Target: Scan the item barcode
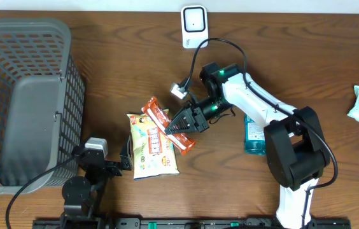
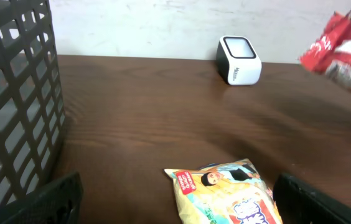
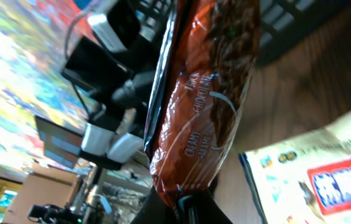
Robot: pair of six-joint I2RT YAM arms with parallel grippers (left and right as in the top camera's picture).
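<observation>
Overhead, we see a dark brown wooden table (image 1: 294,57) with a pale wall (image 2: 163,25) behind it. Our right gripper (image 1: 178,127) is clenched on the red snack packet (image 1: 157,113), lifted above the yellow packet (image 1: 151,152), apart from the white scanner (image 1: 194,25). Our left gripper (image 1: 126,159) rests spread wide near the grey basket (image 1: 20,95).

Basket (image 1: 20,25) was cut off by the left edge; red packet (image 2: 345,53) ran past the right edge.

The left gripper (image 1: 127,159) sits low by its base, jaws spread wide, while the right gripper (image 1: 181,124), arm reaching leftward, is pinched closed.
</observation>
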